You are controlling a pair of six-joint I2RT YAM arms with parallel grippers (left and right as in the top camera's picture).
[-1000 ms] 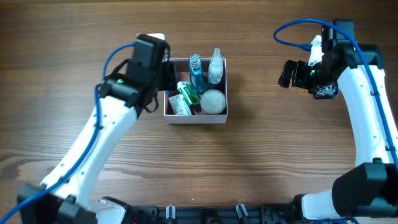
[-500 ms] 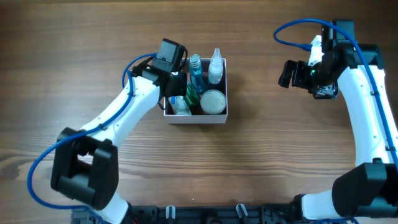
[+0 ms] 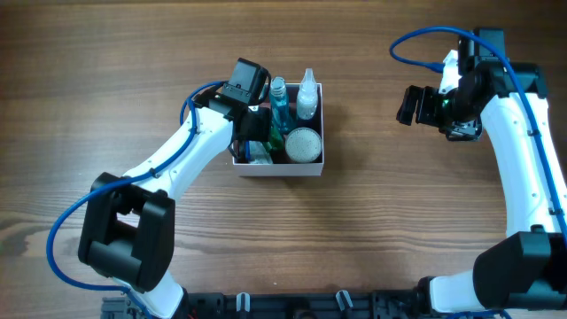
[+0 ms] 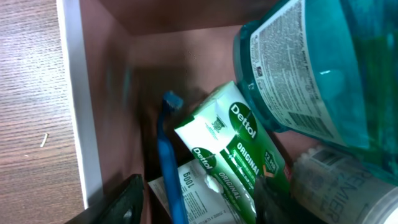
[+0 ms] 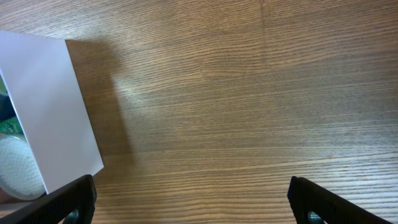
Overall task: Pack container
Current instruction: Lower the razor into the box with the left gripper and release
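Note:
The container (image 3: pixel 280 170), a white-walled square box with a pink inside (image 4: pixel 118 68), stands mid-table. In it are a teal bottle (image 3: pixel 278 99), a clear bottle (image 3: pixel 306 94) and a round white-lidded jar (image 3: pixel 303 143). My left gripper (image 3: pixel 252 125) reaches into its left side. In the left wrist view the left gripper (image 4: pixel 196 210) is open. A blue handled stick (image 4: pixel 166 155) and a green Dettol packet (image 4: pixel 239 146) lie between its fingers, touching neither, beside the teal bottle (image 4: pixel 311 68). My right gripper (image 3: pixel 411 105) hangs open to the right of the box, holding nothing.
Bare wooden table (image 3: pixel 372 230) surrounds the box. The right wrist view shows the right gripper (image 5: pixel 199 211) over bare wood, with the box's white outer wall (image 5: pixel 50 106) and the jar lid (image 5: pixel 17 169) at its left edge.
My left arm has swung and dropped its gripper into the left side of the box. The right arm has not moved.

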